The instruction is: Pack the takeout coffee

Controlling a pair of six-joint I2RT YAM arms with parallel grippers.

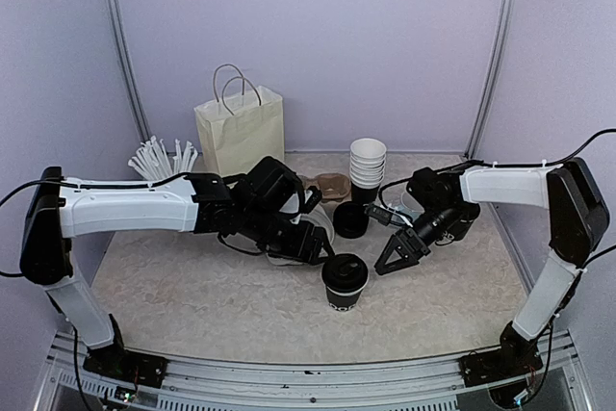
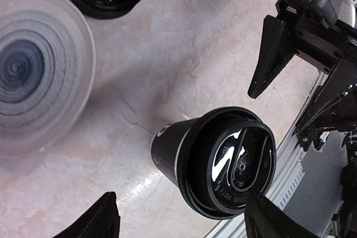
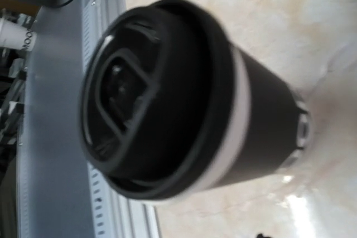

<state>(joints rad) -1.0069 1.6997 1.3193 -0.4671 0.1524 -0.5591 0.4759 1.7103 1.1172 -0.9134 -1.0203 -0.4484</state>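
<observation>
The takeout coffee (image 1: 345,281) is standing unpacked near the front edge of the surface (image 1: 192,295). Left fingers (image 2: 106,218) and right fingers (image 2: 270,54) are gaping, empty

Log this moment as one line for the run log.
takeout coffee: upright on table, lid on, unheld | left tool: open, poised at coffee | right tool: open, beside coffee

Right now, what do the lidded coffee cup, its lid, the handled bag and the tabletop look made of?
Takeout coffee cup: probably paper; matte black wall, white rim edge showing under the lid.
Lid: likely moulded plastic; black, slightly glossy, with embossed lettering and highlights.
Bag: cream paper, matte, crisp folds, thin cord handles.
Tabletop: beige marble-look surface with a mild sheen; stone or laminate, can't tell.
</observation>
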